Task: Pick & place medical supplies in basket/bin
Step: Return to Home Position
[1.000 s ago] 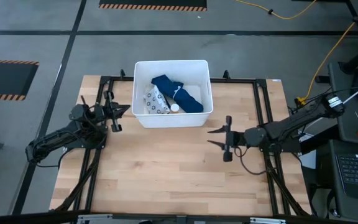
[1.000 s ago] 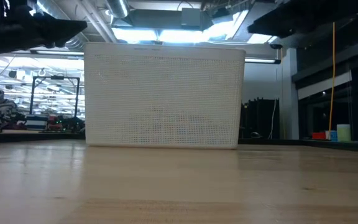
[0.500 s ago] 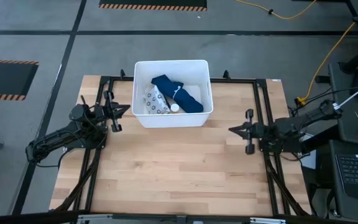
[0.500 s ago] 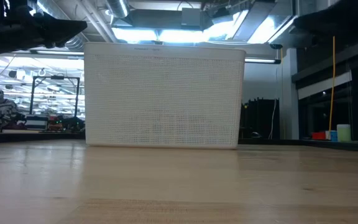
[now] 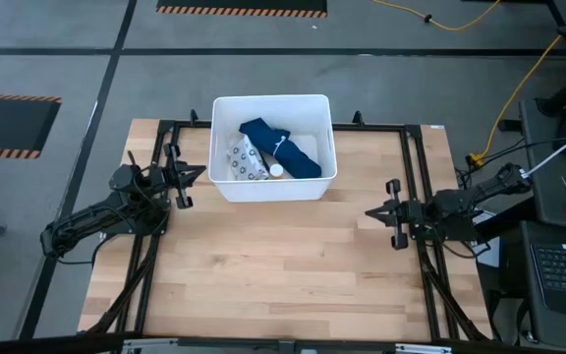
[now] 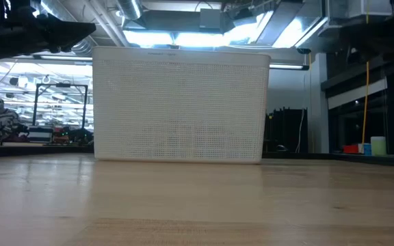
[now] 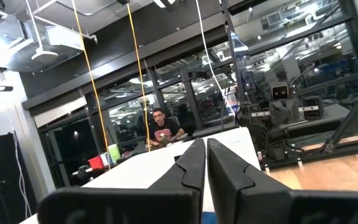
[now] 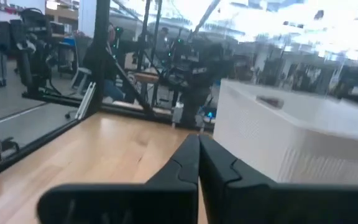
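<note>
The white bin (image 5: pixel 272 147) stands on the table's far middle; the low view shows its near wall (image 6: pixel 180 109). Inside lie the dark-blue cloth bundle (image 5: pixel 281 147), the grey-white patterned packet (image 5: pixel 247 160) and a tiny white round object (image 5: pixel 276 170), all resting on the bin's floor. My left gripper (image 5: pixel 199 172) is shut and holds nothing, just left of the bin (image 7: pixel 166 162). My right gripper (image 5: pixel 368 210) is shut and holds nothing, above the table to the right of the bin (image 8: pixel 291 134). Their shut fingertips show in the wrist views (image 7: pixel 205 144) (image 8: pixel 198 138).
A black metal frame (image 5: pixel 416 177) runs along the table's sides and far edge. Bare wooden tabletop (image 5: pixel 273 265) lies between the arms and toward the near edge. A person (image 7: pixel 161 127) sits in the room beyond the table. A yellow cable (image 5: pixel 519 79) crosses the floor at the right.
My right gripper has drawn back from the table's middle toward its right edge and has shut, holding nothing. The bin and the supplies in it have stayed where they were.
</note>
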`<state>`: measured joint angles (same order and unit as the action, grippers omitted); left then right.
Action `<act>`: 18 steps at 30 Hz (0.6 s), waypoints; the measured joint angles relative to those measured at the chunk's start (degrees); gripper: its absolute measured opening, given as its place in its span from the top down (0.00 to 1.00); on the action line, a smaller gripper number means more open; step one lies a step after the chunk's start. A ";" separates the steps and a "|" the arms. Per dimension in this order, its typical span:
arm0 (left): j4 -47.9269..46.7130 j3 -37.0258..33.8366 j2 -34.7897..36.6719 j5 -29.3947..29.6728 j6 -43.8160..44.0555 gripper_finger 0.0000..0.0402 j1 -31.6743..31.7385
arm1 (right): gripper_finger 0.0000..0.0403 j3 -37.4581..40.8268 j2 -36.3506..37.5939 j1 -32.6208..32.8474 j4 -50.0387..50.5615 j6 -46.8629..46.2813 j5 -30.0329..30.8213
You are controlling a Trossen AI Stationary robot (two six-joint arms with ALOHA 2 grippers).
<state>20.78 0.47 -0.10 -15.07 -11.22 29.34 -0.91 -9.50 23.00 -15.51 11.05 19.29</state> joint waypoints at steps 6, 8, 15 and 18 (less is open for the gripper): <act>0.00 0.00 -0.02 0.00 0.00 0.98 0.00 | 0.99 -0.04 0.02 0.00 -2.15 2.61 2.31; 0.00 0.00 -0.02 0.00 0.00 0.98 0.00 | 0.99 -0.04 -0.09 0.00 -1.88 0.53 2.50; 0.01 0.00 -0.02 0.00 0.00 0.97 0.00 | 0.99 -0.04 -0.11 0.00 -1.79 -9.55 2.54; 0.00 0.00 -0.02 0.00 0.00 0.97 0.00 | 0.99 -0.05 -0.11 0.00 -1.76 -7.79 2.55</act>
<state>20.78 0.47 -0.12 -15.07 -11.22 29.34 -0.96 -9.61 23.00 -17.28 3.27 21.84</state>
